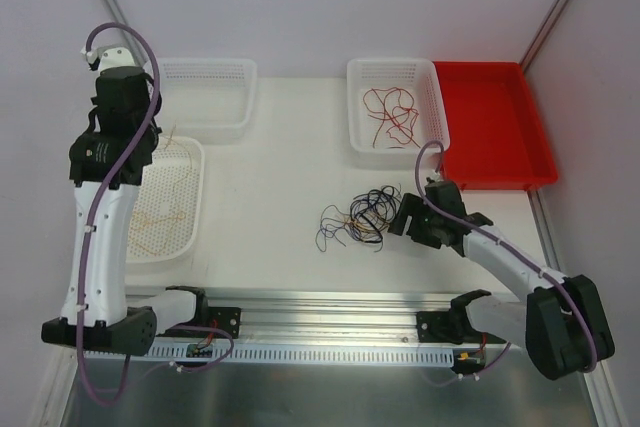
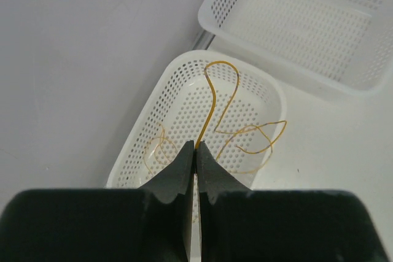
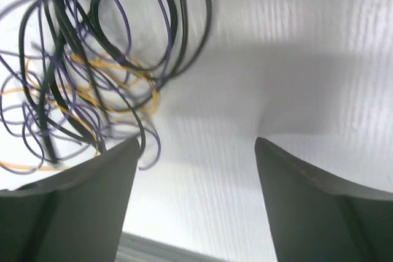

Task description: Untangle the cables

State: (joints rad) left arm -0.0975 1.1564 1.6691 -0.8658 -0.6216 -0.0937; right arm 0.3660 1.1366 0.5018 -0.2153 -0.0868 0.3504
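Currently on the table (image 1: 290, 162), itemised:

1. Left gripper (image 2: 195, 146): jaws closed tight, pinching one yellow-orange cable (image 2: 212, 99). It is raised above the near-left basket (image 2: 150, 111). The cable comes out from between the fingertips and arches over that basket.
2. Loose yellow-orange cables (image 2: 252, 136): lying curled on the floor of the same basket.
3. Right gripper (image 3: 196, 144): jaws wide apart with nothing between them, low over the bare tabletop.
4. Tangle (image 3: 73, 84): black, dark blue-purple and yellow-orange cables looped through one another. It lies on the table centre-right, just beside the right gripper's left finger; whether it touches the finger cannot be told.
5. Red cables (image 1: 392, 115): several curly strands inside the far-right basket (image 1: 392, 63).
6. Red tray (image 1: 500, 137): against the right side of that basket.
7. Far-left basket (image 1: 205, 87): white and perforated, beyond the near-left basket.
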